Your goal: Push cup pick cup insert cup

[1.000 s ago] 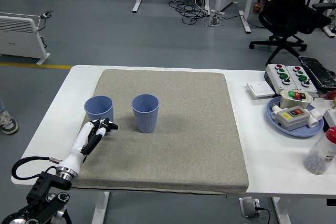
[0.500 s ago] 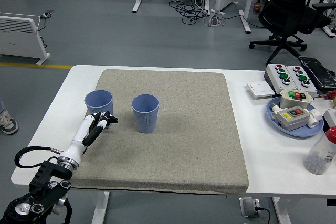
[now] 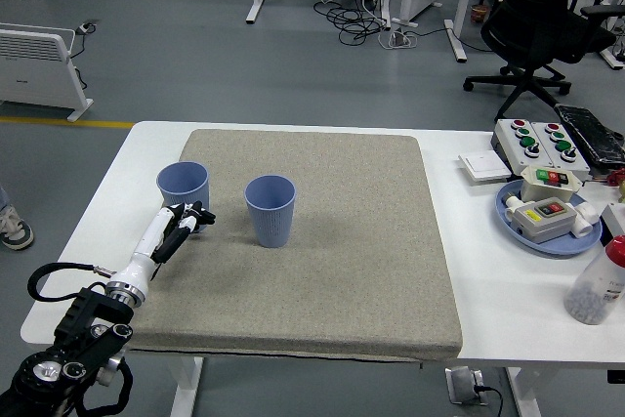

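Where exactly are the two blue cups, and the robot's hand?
Left cup (image 3: 183,186), head view, on its outer wall below the rim.
Right cup (image 3: 270,217), head view, mid front wall.
Left hand (image 3: 179,225), head view, on the middle of the hand, just below the left cup.

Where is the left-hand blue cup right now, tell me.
In the head view, the left blue cup stands upright near the left edge of the grey mat, beside the second blue cup, with the left hand at its near side.
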Robot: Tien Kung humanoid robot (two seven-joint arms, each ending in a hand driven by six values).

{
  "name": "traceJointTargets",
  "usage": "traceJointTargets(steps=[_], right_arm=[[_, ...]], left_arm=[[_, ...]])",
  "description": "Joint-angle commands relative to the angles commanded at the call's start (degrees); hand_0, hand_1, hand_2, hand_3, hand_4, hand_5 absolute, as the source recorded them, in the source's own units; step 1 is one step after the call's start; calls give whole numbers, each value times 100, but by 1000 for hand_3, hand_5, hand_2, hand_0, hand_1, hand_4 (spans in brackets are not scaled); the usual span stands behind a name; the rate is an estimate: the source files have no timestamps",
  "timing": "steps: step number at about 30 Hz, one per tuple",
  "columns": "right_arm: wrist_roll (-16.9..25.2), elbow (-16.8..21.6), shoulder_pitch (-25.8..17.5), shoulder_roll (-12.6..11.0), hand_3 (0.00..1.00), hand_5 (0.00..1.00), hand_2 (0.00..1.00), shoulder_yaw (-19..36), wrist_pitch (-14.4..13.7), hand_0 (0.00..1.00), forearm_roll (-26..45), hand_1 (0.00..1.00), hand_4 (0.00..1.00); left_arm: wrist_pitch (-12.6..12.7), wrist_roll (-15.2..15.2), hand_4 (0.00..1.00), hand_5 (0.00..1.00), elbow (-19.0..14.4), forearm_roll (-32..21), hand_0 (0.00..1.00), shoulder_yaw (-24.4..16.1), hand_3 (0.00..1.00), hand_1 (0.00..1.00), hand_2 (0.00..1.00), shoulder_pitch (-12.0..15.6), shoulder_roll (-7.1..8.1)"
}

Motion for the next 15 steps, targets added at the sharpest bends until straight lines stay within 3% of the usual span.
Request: traceJointTargets(steps=[3, 9, 10, 11, 15], right_arm=[[4, -1, 1, -2, 614, 535, 684, -9, 0, 706, 14, 602, 190], [15, -4, 4, -7, 614, 534, 684, -29, 0, 706, 36, 602, 190], [17, -5, 6, -6, 614, 534, 684, -32, -2, 706, 44, 602, 190], [20, -5, 8, -6, 614, 534, 684, -37, -3, 707, 55, 602, 190], [35, -6, 16, -8, 614, 534, 684, -66, -8, 707, 107, 602, 190]], left_arm=[[9, 13, 528, 998, -117, 69, 665, -95, 524, 670, 591, 76, 26], [63, 91, 526, 998, -736, 278, 621, -413, 525, 648, 587, 471, 173], [84, 120, 526, 998, -876, 339, 621, -471, 525, 648, 587, 557, 217], [105, 143, 538, 998, -1034, 412, 551, -539, 521, 602, 565, 650, 281], [192, 236, 538, 998, -1711, 709, 551, -760, 521, 602, 565, 899, 500]])
